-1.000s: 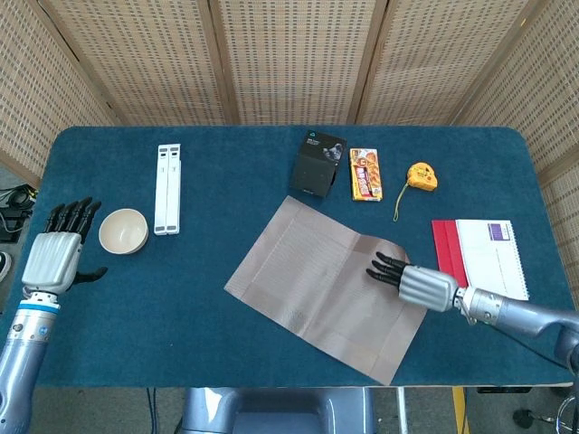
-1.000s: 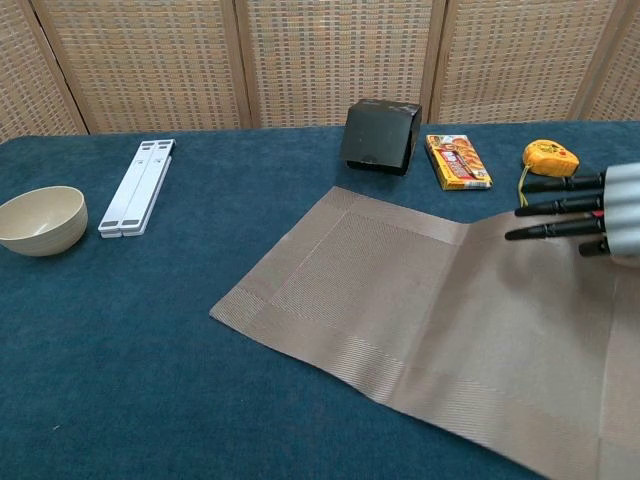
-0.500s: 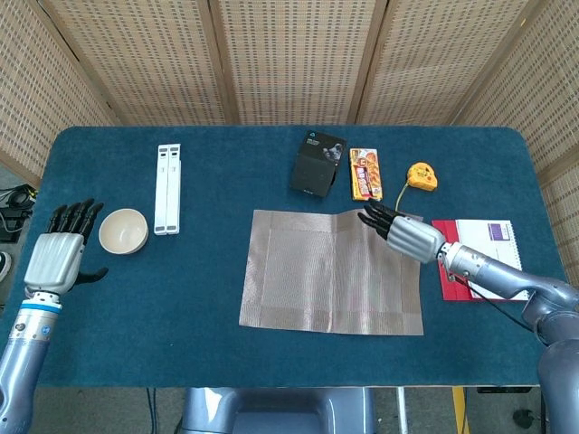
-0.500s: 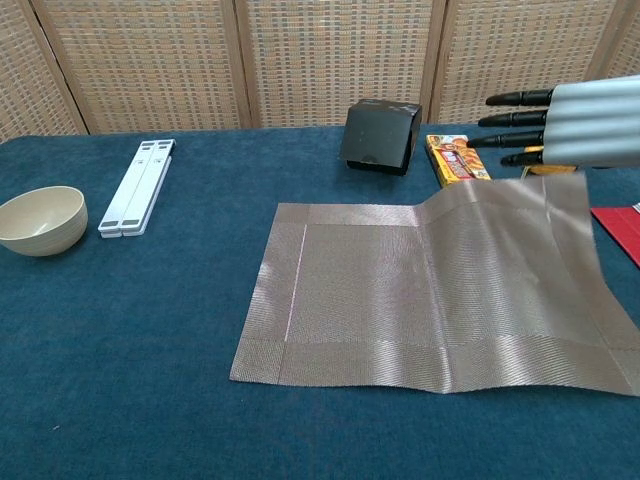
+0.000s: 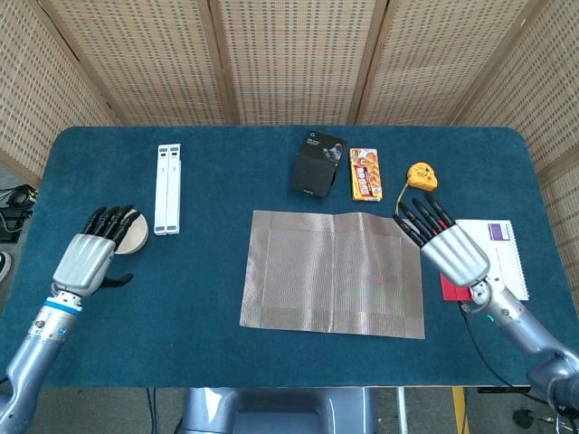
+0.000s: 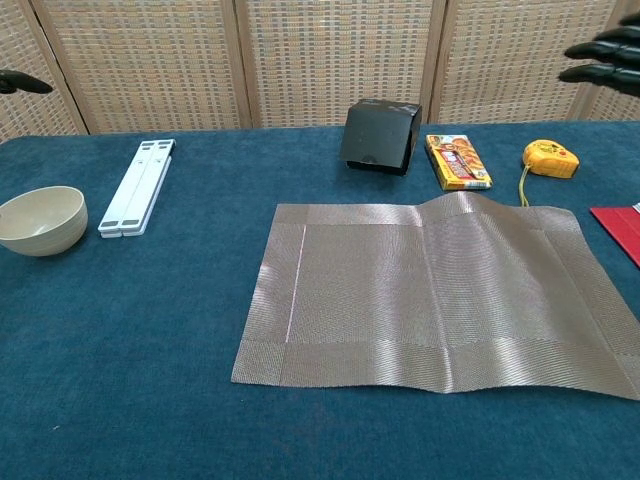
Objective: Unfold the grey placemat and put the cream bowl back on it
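The grey placemat (image 5: 335,271) lies spread out in the middle of the blue table, with a slight ripple along its far edge (image 6: 460,205). The cream bowl (image 6: 40,220) stands upright on the bare cloth at the far left, apart from the mat. My left hand (image 5: 90,258) hovers above the bowl with fingers stretched out, holding nothing; its fingertips hide part of the bowl (image 5: 136,235) in the head view. My right hand (image 5: 448,244) is raised above the mat's right edge, fingers straight and apart, empty. The chest view shows only the fingertips of both hands.
A white folded stand (image 5: 167,188) lies just right of the bowl. Behind the mat are a black box (image 5: 317,165), an orange snack packet (image 5: 365,174) and a yellow tape measure (image 5: 422,175). A red and white notebook (image 5: 493,253) lies right of the mat.
The right hand swung the mat square to the table, let go of its far right corner and lifted away to the right; the mat now lies flat. The left hand moved over the bowl.
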{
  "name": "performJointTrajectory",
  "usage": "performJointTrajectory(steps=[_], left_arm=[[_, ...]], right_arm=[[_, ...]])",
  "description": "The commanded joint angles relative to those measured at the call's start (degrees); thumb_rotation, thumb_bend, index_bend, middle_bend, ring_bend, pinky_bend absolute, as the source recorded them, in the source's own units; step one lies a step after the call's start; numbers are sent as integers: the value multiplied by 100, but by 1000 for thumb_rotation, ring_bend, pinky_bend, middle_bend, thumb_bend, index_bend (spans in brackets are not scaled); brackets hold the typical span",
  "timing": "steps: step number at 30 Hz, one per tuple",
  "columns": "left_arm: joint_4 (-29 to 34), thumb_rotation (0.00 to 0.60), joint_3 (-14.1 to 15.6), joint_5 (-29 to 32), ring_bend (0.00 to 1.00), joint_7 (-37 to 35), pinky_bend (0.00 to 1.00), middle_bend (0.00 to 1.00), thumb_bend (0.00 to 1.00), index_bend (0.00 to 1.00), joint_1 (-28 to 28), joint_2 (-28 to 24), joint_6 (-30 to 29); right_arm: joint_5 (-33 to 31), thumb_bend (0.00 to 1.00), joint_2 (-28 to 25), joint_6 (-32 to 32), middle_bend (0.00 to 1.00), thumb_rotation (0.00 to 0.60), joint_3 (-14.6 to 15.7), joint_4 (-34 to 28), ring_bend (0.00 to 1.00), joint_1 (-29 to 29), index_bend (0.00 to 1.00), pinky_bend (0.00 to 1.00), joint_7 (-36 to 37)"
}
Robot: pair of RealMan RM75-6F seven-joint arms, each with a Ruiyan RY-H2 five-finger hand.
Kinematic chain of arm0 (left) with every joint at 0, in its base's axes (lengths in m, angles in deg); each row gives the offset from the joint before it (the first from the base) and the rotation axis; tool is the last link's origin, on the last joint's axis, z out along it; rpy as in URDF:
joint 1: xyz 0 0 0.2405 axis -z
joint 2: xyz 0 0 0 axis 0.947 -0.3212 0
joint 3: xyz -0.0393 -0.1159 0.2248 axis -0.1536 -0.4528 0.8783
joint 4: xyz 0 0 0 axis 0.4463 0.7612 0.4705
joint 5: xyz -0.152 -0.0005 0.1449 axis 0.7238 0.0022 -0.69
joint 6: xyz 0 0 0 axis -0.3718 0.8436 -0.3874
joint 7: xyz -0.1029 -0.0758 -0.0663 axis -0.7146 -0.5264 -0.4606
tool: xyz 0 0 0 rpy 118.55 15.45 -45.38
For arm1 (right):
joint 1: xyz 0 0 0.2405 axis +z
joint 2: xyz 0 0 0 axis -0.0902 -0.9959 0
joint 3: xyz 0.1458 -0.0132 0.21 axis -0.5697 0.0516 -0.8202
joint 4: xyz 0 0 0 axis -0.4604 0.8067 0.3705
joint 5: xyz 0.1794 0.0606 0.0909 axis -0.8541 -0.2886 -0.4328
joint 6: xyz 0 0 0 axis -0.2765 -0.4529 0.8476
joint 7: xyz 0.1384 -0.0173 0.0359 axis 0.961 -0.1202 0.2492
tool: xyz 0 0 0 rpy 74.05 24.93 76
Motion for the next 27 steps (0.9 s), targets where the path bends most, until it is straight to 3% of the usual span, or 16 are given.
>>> performJointTrajectory(steps=[1,6,12,19,27], left_arm=[[-267,600,213,-714,0,-714,0,0,0,0,294,198,287],[-667,600,437,-1527,0,-1230,0,0,0,0,686,544,511],[-1370,600,793,-2288,0,-1557,0,0,0,9,1219,1447,908],[-1835,600,906,-2388,0,-1428,0,0,0,83,1540,2053,1270],[-1912,600,826,-2184,0,-1162,0,0,0,99,1737,2331,1462]], right_arm=[[-588,0,-151,385,0,600,-85,-738,0,-710,0,0,686],[-817,0,-166,440,0,600,21,-1272,0,-1156,0,0,596],[-1035,0,-100,444,0,600,143,-1643,0,-1641,0,0,924],[-886,0,-89,602,0,600,60,-1470,0,-1757,0,0,897],[-768,0,-120,621,0,600,-26,-1463,0,-1803,0,0,1036]])
